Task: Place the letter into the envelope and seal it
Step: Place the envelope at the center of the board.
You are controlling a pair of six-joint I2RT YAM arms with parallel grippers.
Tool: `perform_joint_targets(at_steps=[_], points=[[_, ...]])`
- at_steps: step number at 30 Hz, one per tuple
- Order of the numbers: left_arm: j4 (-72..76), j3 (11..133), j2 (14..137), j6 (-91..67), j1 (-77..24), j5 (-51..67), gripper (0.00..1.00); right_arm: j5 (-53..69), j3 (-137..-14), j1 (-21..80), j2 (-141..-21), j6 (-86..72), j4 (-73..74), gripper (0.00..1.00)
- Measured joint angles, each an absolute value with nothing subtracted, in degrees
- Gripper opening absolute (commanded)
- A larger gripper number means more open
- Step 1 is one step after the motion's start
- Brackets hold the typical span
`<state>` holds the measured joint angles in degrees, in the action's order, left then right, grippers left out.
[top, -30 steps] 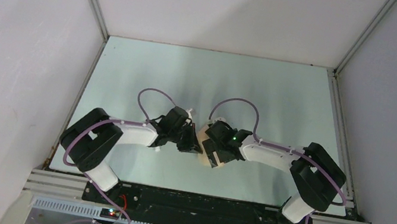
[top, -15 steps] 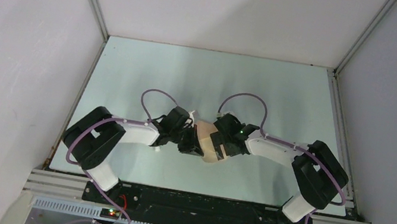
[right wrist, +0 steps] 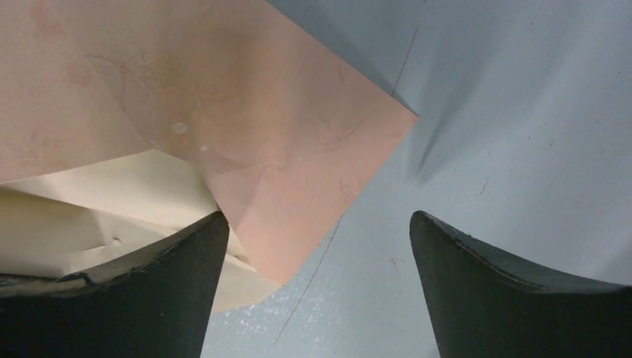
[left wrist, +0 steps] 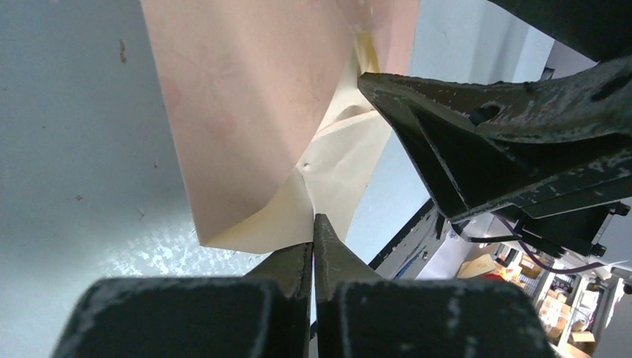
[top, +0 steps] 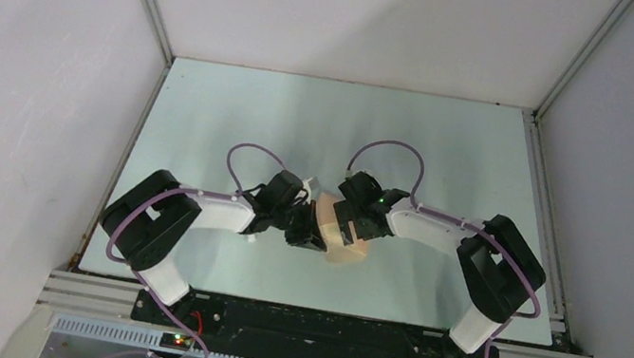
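Note:
The envelope lies at the table's middle between both grippers, tan-peach outside and cream inside. In the left wrist view its peach face curls into a cream inner side. My left gripper is shut on that cream edge; it also shows in the top view. My right gripper is open over the envelope's peach corner, with its left finger over the cream part. In the top view the right gripper sits on the envelope's far side. I cannot tell the letter apart as a separate sheet.
Grey-green table top with white walls on three sides. The right gripper's black finger fills the right of the left wrist view. The arm bases and a black rail run along the near edge.
My right gripper has shifted away from me and a little left, uncovering more of the envelope's near part. My left gripper has hardly moved and stays shut.

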<state>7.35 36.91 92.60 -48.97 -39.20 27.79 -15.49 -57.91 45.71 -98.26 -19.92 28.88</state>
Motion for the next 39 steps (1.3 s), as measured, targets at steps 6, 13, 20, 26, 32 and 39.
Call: perform_joint_targets(at_steps=[6, 13, 20, 26, 32, 39], points=[[7.35, 36.91, 92.6, -48.97, -39.2, 28.67, 0.0, -15.77, -57.91, 47.94, -97.89, -20.58, 28.88, 0.95], [7.35, 36.91, 92.6, -48.97, -39.2, 28.75, 0.0, -14.35, -57.91, 52.03, -95.61, -22.81, 29.34, 0.95], [5.72, 36.91, 92.16, -48.34, -39.2, 28.73, 0.0, -12.78, -57.89, 51.44, -91.39, -25.02, 29.63, 0.95], [2.46, 36.91, 89.49, -46.35, -39.18, 28.71, 0.0, -11.73, -57.89, 47.42, -84.47, -25.3, 30.52, 0.93], [-2.59, 37.3, 87.96, -43.03, -38.04, 28.93, 0.09, -10.44, -57.71, 43.31, -83.81, -25.74, 31.42, 0.89], [-14.85, 42.41, 84.09, -37.8, -33.19, 26.11, 0.69, -8.93, -57.47, 42.17, -84.34, -28.51, 32.56, 0.84]])
